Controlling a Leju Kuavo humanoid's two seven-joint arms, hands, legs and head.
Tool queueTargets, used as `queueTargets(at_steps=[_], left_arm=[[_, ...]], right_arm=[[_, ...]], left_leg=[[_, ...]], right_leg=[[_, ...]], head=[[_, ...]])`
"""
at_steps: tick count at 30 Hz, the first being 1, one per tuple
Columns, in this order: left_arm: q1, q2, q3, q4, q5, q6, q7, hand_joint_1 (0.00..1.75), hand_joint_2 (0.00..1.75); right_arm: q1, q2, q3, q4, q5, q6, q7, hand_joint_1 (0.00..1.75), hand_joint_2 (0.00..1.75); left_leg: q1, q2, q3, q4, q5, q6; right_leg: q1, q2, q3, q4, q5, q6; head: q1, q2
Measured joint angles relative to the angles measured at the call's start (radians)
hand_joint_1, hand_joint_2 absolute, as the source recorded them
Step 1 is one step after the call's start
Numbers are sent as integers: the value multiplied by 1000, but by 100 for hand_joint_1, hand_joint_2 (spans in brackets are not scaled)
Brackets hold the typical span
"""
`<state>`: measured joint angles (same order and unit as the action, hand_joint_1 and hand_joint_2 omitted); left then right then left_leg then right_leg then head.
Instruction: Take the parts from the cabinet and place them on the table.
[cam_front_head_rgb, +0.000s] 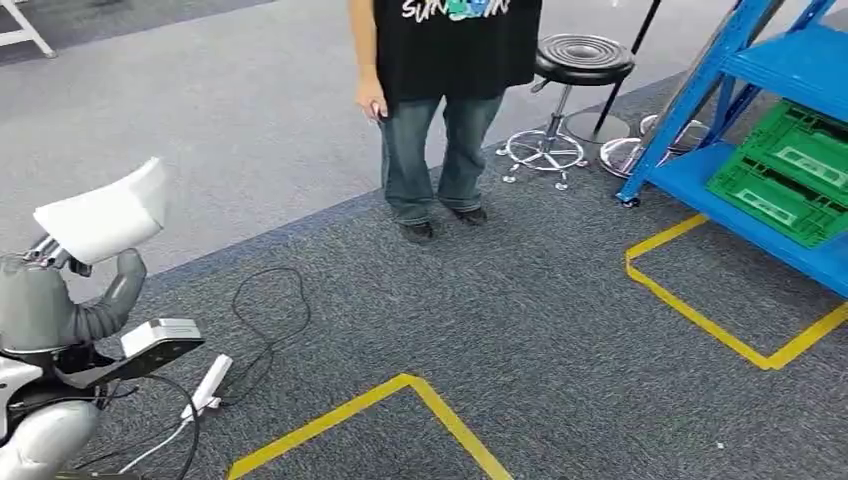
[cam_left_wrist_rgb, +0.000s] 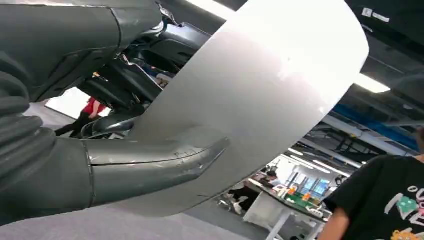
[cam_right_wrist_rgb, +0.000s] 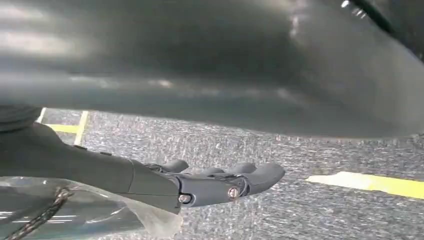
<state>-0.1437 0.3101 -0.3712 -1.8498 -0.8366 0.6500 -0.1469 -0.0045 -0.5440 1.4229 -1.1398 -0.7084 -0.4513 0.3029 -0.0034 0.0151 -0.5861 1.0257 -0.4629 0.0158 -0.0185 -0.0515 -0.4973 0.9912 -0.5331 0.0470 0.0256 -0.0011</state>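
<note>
White curved sheet part (cam_front_head_rgb: 105, 215), smooth, pinched in left robot hand (cam_front_head_rgb: 95, 295); right robot hand (cam_right_wrist_rgb: 210, 182) empty, fingers extended.

The person's black T-shirt (cam_front_head_rgb: 455, 45) bears white capitals across the chest, cut off by the frame; they seem to start "SUN". The green crates (cam_front_head_rgb: 790, 170) on the blue rack (cam_front_head_rgb: 790, 70) carry pale labels, too small to read.

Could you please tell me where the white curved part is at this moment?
The left hand holds the white curved part raised at the left of the head view, above the grey carpet.
</note>
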Motion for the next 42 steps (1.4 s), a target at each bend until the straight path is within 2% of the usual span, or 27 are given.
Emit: queueTargets(at_steps=[5,9,11,12,13,14,16,17,18,19,20,21,22,23,26,27,28,29,31,32,33,34,35,36,37,38,42], left_arm=[[-1,0,0,-1,-1,-2,0,175,175],[4,4,2,-3,-1,1,0,175,175],[6,8,3,-10,0,2,0,175,175],[5,8,5,-14,-1,0,0,175,175],[0,5,4,-14,-1,-1,0,175,175],[-11,2,3,-12,-2,-4,0,175,175],[-19,-8,2,-8,-3,-5,1,175,175],[-19,-10,0,-8,-3,-5,1,175,175],[-19,-12,-2,-6,-3,-6,1,175,175],[-19,-14,-2,-5,-3,-5,1,175,175],[-19,-14,-2,-5,-3,-5,2,175,175],[-18,-14,-2,-5,-3,-3,2,175,175],[-17,-13,-2,-5,-3,-2,2,175,175],[-18,-11,-1,-6,-2,-2,3,175,175],[-10,-11,-1,-7,-2,-5,6,175,175],[-10,-10,-1,-7,-2,-5,6,175,175],[-12,-10,0,-7,-3,-5,6,175,175],[-16,-9,0,-7,-3,-4,6,175,175],[-9,-6,0,-7,-3,1,6,175,175],[1,-3,0,-7,-2,2,7,175,175],[7,-1,0,-7,-1,2,7,175,175],[9,1,0,-7,-1,-1,9,175,175],[9,0,0,-7,-1,-2,9,175,175],[9,1,0,-7,-1,-3,9,175,175],[8,1,1,-7,-2,-4,9,175,175],[2,0,0,-7,-2,-6,10,175,175],[-3,0,0,-7,-4,-6,12,175,175]], right_arm=[[-9,-3,10,1,16,18,-8,0,0],[-10,-8,17,-10,25,-1,10,0,0],[-13,-16,19,-25,27,-5,13,0,0],[-13,-16,20,-28,27,-6,13,0,0],[-14,-13,21,-22,26,-2,4,0,0],[-17,-5,21,-1,24,11,-12,0,0],[-20,17,21,48,19,34,-29,0,0],[-19,23,21,59,19,37,-34,0,0],[-19,28,22,69,18,41,-35,0,0],[-19,32,22,79,18,42,-36,0,0],[-19,32,22,82,18,41,-35,0,0],[-18,32,22,82,21,38,-31,0,0],[-18,31,22,79,25,33,-23,0,0],[-14,31,24,75,25,25,-16,0,0],[-13,26,24,64,26,14,-9,0,0],[-13,26,23,63,26,15,-12,0,0],[-13,26,23,65,27,20,-14,0,0],[-13,26,23,64,30,23,-14,0,0],[-10,11,24,41,37,11,9,0,0],[-7,-1,25,22,40,3,16,0,0],[-5,-10,26,9,41,-2,21,0,0],[-6,-12,26,2,41,-7,22,0,0],[-7,-12,26,1,41,-9,22,0,0],[-9,-12,26,1,42,-2,20,0,0],[-12,-11,26,1,42,4,14,0,0],[-12,-11,26,3,41,9,8,0,0],[-19,-7,26,9,43,24,1,0,0]], left_leg=[[-4,0,0,4,-2,3],[-8,0,-3,7,-6,10],[-11,-4,-6,2,-5,16],[-3,-9,7,-15,4,26],[-1,-13,13,-26,8,30],[0,-17,12,-28,11,33],[-2,-32,11,-27,11,35],[-3,-41,11,-27,11,35],[-4,-52,11,-27,11,35],[-3,-64,13,-26,10,34],[-2,-76,14,-23,8,30],[1,-88,15,-16,4,24],[3,-96,11,-10,-1,16],[-2,-109,-3,5,-4,10],[13,-143,-19,0,10,-13],[13,-146,-20,2,5,-18],[9,-84,-27,20,-7,-21],[8,-49,-47,68,-34,-25],[12,-28,-125,230,-105,-31],[13,-28,-160,296,-122,-32],[14,-27,-169,308,-116,-32],[14,-27,-156,278,-86,-31],[14,-23,-125,214,-45,-29],[13,-13,-78,122,1,-26],[10,16,-35,38,28,-21],[-7,47,-23,14,9,-17],[-8,10,-29,0,14,9]], right_leg=[[-3,0,0,-2,1,2],[-7,-3,1,-2,1,7],[-7,-9,5,-8,4,14],[-7,-8,6,-10,-2,18],[-8,18,-6,11,-19,17],[-7,35,-38,75,-55,14],[-7,47,-130,249,-119,13],[-7,49,-166,305,-128,14],[-7,49,-180,315,-111,14],[-8,49,-172,272,-68,13],[-11,53,-145,199,-16,13],[-14,70,-105,98,42,14],[-20,118,-82,48,46,16],[-24,150,-68,27,37,14],[-11,116,-74,36,35,-3],[-17,103,-69,27,39,-11],[-15,91,-63,23,39,-16],[-11,78,-60,23,37,-25],[-6,52,-55,23,32,-33],[-5,38,-54,23,30,-35],[-3,27,-53,23,28,-36],[-2,16,-51,23,26,-36],[-1,5,-48,23,24,-35],[-1,-5,-43,23,21,-33],[0,-13,-38,23,17,-30],[7,-22,-39,25,13,-24],[6,-60,-29,16,8,-4]], head=[[-1,0],[-1,0],[-1,0],[0,0],[5,0],[4,0],[7,0],[7,0],[7,0],[8,0],[7,0],[7,0],[8,0],[8,0],[8,0],[7,0],[5,0],[-2,0],[-2,0],[-2,0],[-2,0],[-2,0],[-2,0],[-1,0],[-2,0],[-2,0],[0,0]])
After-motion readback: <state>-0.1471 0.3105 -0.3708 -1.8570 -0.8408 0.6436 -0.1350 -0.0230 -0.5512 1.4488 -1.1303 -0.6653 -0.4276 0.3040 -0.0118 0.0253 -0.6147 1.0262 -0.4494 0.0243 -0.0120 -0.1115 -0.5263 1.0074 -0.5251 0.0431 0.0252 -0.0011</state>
